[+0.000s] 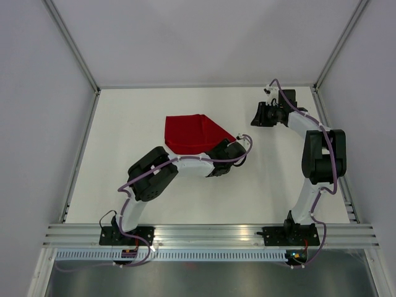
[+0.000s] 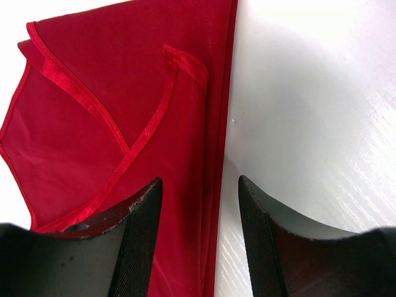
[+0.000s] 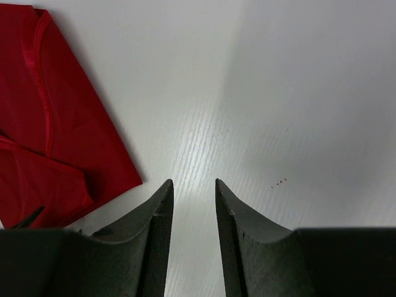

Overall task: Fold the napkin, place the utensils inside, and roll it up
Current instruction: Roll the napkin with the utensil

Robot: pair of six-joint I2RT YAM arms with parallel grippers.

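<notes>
The deep-red napkin (image 1: 190, 132) lies folded on the white table, its hemmed layers overlapping; it also shows in the left wrist view (image 2: 124, 93). My left gripper (image 1: 224, 147) is at the napkin's right corner. In its wrist view the left gripper (image 2: 199, 182) is open, jaws astride the napkin's folded right edge, one finger over cloth and one over bare table. My right gripper (image 1: 255, 117) hovers to the right of the napkin, open and empty over bare table (image 3: 193, 182). The napkin's corner (image 3: 55, 142) lies to its left. No utensils are in view.
Grey walls enclose the white table (image 1: 124, 185) at the back and sides. A metal rail (image 1: 210, 234) with both arm bases runs along the near edge. The left arm's elbow (image 1: 148, 174) sits just in front of the napkin.
</notes>
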